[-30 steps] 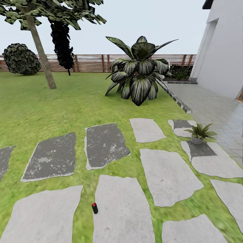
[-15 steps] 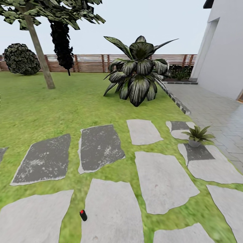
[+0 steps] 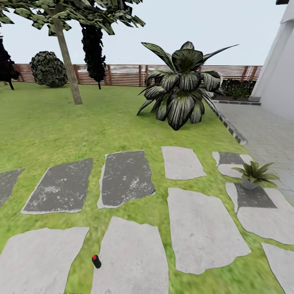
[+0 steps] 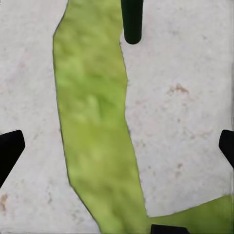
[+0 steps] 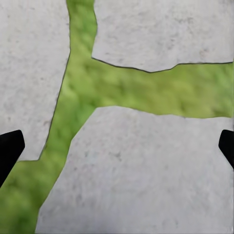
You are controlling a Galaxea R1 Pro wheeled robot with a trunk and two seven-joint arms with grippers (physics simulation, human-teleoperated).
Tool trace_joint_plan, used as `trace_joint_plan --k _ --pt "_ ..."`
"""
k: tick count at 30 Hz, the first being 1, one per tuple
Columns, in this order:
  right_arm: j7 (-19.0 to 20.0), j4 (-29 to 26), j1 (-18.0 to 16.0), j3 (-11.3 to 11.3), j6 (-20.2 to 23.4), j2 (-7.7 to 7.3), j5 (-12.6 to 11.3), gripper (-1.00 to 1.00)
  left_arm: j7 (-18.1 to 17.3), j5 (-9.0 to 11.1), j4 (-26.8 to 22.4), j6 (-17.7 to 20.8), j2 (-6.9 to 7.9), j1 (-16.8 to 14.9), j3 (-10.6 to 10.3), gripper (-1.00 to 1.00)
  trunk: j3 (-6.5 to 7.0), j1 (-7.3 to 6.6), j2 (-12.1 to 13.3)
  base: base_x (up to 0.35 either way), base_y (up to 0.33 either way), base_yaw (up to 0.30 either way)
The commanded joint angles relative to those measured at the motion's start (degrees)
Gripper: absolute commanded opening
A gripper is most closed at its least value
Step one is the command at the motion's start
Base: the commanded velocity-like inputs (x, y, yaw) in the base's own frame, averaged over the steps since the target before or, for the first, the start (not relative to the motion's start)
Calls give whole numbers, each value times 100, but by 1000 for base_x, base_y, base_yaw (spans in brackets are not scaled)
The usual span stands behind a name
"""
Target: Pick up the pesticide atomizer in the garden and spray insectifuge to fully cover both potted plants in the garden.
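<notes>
Dark-bodied and tipped with red, the pesticide atomizer [image 3: 96, 261] is seen standing in the garden, on the left edge of a pale stepping stone beside the grass strip at the near edge of the head view; in the left wrist view its dark green body [image 4: 132, 20] is seen standing at the edge of a stone beside the grass. One potted plant [image 3: 255, 174] is seen standing in its grey pot on the dark corner of a stone at the right side of the path, beside the paved area [image 3: 269, 134], well apart from the atomizer. Compared with half a second earlier, the whole view has been shifted: the large broad-leaved plant [image 3: 181, 90], the tree trunk [image 3: 67, 61], the round bush [image 3: 49, 68] and the wooden fence [image 3: 130, 74] are all placed further right, and less of the white wall [image 3: 281, 77] is shown, so the camera has been turned and the things themselves have not been moved. Black fingertips of the left gripper [image 4: 117, 146] are seen at opposite sides of its wrist view, spread wide with nothing held; the right gripper [image 5: 117, 146] is likewise spread wide and empty above stone and grass.
</notes>
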Motion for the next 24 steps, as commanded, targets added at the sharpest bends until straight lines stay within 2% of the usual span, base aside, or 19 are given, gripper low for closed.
trace_joint_plan --k 1,24 --pt "-2 3 -2 1 -15 -2 32 100 -3 2 6 -20 -1 -4 15 100 -5 0 -2 122 -266 277" --pt "-2 3 -2 1 -15 -2 32 100 -3 4 6 -20 -1 -4 13 100 -5 0 -2 122 -266 278"
